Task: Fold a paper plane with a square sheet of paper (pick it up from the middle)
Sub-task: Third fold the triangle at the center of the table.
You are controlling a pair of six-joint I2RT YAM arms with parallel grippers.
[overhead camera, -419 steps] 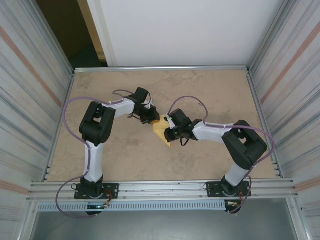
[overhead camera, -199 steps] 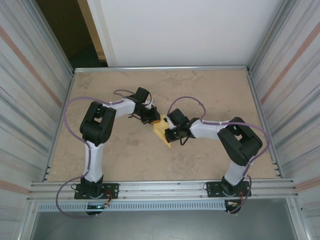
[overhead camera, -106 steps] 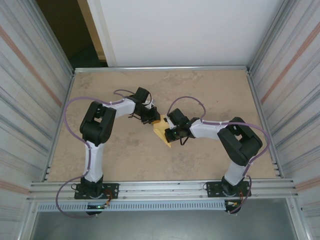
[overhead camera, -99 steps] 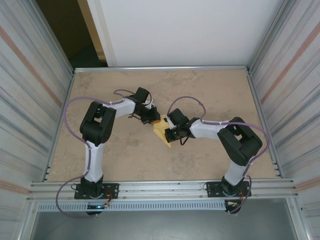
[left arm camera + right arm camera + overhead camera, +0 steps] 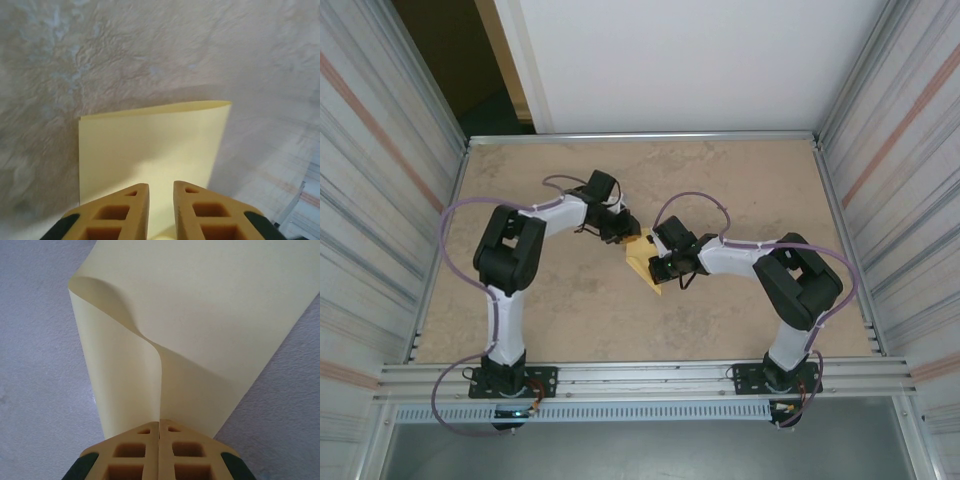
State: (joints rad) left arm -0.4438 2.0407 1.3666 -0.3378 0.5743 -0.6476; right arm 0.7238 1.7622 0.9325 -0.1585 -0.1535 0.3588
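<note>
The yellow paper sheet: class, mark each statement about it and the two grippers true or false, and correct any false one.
1. The right gripper is shut on the sheet of paper. True.
2. The sheet of paper lies perfectly flat. False: it bows up in a curved fold that runs away from the right gripper.
3. The left gripper has its jaws pressed tight together. False: they stand slightly apart, with yellow paper showing through the gap.
4. The sheet of paper is plain pale yellow, with no marks. True.
5. The sheet of paper sits at the far-left corner of the table. False: it is near the middle, between the two grippers.
</note>
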